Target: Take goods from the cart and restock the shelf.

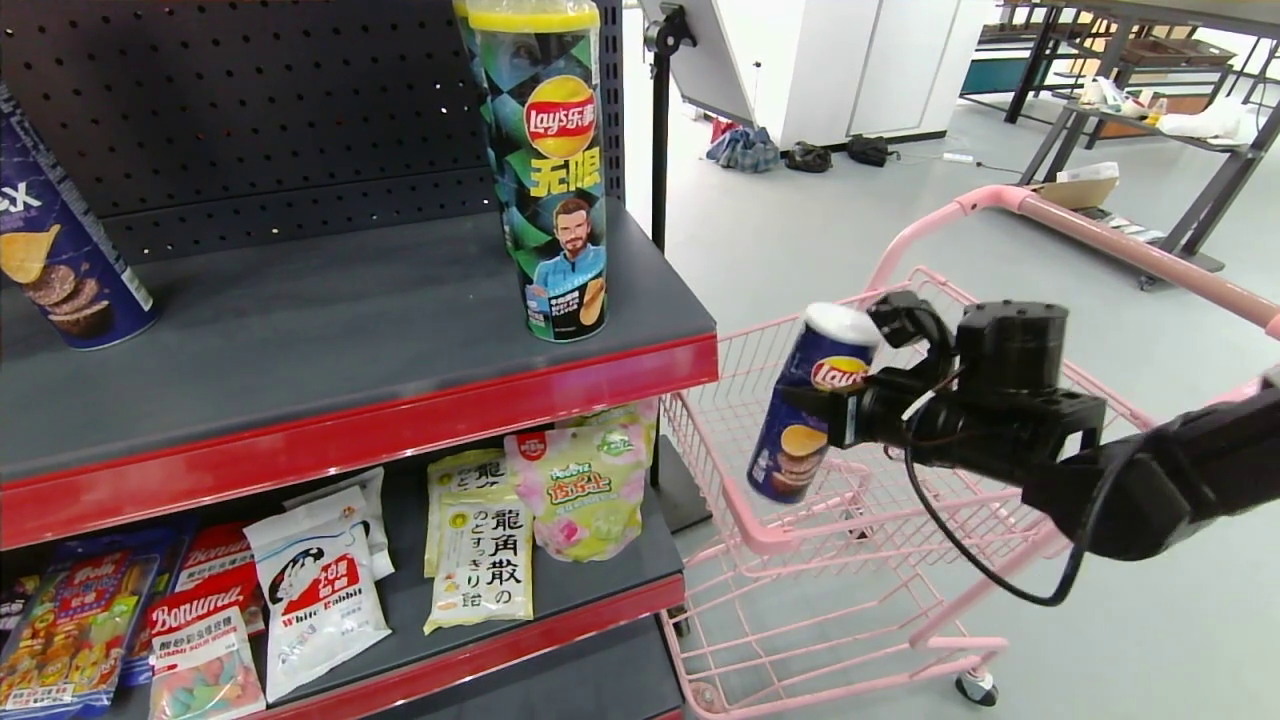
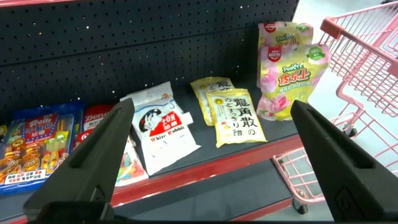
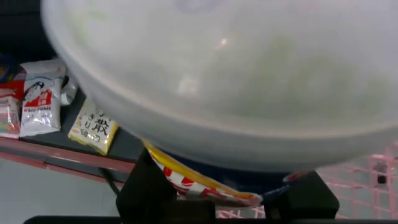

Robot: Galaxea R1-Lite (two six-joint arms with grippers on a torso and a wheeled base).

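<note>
Right gripper (image 1: 852,372) is closed around a blue chips can (image 1: 800,440), fingers clamped around its middle. The can is tilted, white lid up, hanging in the air over the front end of the pink cart (image 1: 1000,200), just beside the right end of the upper shelf (image 1: 300,330) and not touching it. In the right wrist view the can's lid (image 3: 217,74) sits right under the camera.

Left gripper (image 2: 211,106) is wide and holds nothing. It faces the lower shelf (image 2: 261,146), where a white bag (image 2: 158,127), 2 yellow packets (image 2: 233,115) and pink-green pouches (image 2: 283,74) sit.

The upper shelf carries 3 cans already: a tall green can (image 1: 555,180) upright near the right front corner, another green one behind it and a dark blue can (image 1: 60,260) at the far left. There is bare board between the green cans and the blue one.

Progress, judged: the pick from the cart looks done for this can, and placement is not yet done. What is left is to carry it across to the upper shelf, set it upright in the gap and release. I see no more goods in the cart.
</note>
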